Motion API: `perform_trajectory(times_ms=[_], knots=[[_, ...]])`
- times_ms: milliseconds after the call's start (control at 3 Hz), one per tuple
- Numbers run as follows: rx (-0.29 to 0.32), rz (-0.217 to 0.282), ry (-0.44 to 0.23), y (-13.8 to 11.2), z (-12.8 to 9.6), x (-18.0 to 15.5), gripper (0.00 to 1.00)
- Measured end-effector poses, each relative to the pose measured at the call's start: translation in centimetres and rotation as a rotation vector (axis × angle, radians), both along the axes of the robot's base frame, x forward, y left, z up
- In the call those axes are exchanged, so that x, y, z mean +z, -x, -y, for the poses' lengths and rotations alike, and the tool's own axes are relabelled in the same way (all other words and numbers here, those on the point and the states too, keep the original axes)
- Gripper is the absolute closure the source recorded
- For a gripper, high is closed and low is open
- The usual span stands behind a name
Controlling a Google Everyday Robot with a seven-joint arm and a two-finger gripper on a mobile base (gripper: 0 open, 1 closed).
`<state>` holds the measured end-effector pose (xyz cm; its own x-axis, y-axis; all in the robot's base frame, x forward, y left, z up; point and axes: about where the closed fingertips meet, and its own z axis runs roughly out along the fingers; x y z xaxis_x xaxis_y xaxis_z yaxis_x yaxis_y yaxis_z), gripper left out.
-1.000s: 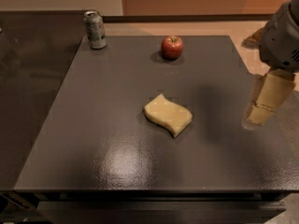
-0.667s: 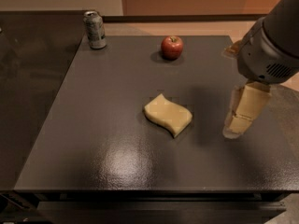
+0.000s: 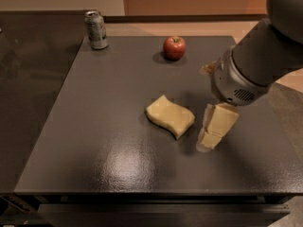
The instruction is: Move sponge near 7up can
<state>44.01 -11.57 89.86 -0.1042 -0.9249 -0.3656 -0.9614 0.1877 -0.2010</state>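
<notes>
The pale yellow sponge (image 3: 170, 116) lies flat near the middle of the dark table (image 3: 94, 126). The 7up can (image 3: 96, 30) stands upright at the table's far left corner, well away from the sponge. My gripper (image 3: 210, 135) hangs from the grey arm at the right, just to the right of the sponge and low over the table, apart from the sponge. It holds nothing.
A red apple (image 3: 174, 48) sits at the far middle of the table, between the can and my arm. A second dark surface (image 3: 28, 79) adjoins the table on the left. The table's right edge lies under my arm.
My arm has swung in from the right edge toward the sponge, and the gripper now hangs close beside it. The sponge, can and apple have not moved.
</notes>
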Motion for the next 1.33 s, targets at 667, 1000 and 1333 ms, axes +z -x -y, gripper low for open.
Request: perform_trajectory(times_ms=[667,1000,1333], knots=[[0.014,-0.023,-0.075,-0.7,-3.8,-3.3,0.0],[0.019,-0.048,-0.098,-1.1,-5.1,-4.6,0.0],[0.017,-0.074,-0.107,-1.5,-5.7,-5.6,0.17]])
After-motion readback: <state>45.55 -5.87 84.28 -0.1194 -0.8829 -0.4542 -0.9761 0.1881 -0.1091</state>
